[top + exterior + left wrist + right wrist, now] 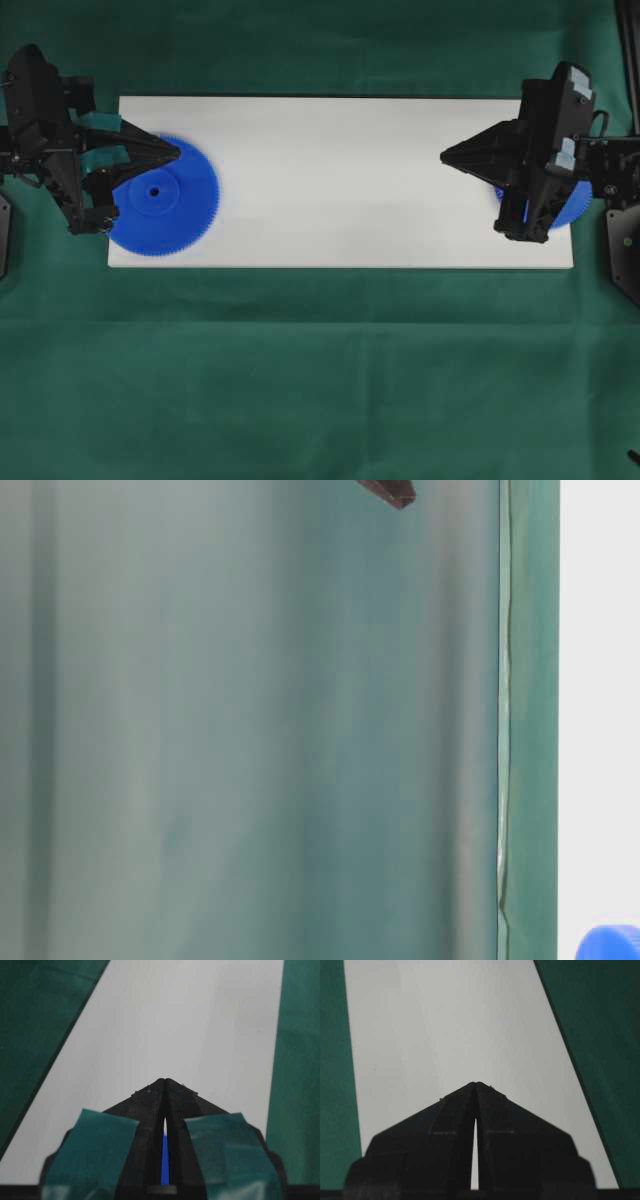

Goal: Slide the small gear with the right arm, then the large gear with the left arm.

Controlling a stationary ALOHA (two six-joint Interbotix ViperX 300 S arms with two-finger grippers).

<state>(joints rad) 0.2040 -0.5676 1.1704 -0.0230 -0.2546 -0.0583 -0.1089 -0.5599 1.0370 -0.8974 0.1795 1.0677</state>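
The large gear (pixel 165 200), a wide blue toothed disc with a small centre hole, lies at the left end of the white board (pixel 340 180). My left gripper (pixel 178 152) hangs over its top edge, shut, its tips (pixel 165 1080) meeting; a blue sliver of the gear (pixel 165 1157) shows through the slit behind them. The small gear (pixel 577 205) lies at the board's right end, mostly hidden under my right arm; only its blue rim shows. My right gripper (pixel 443 156) points left over bare board, shut, with nothing held (pixel 476 1083).
Green cloth (pixel 320 380) covers the table around the board. The board's middle stretch lies between the two grippers. In the table-level view a dark gripper tip (pixel 390 492) and a blue gear edge (pixel 610 945) appear.
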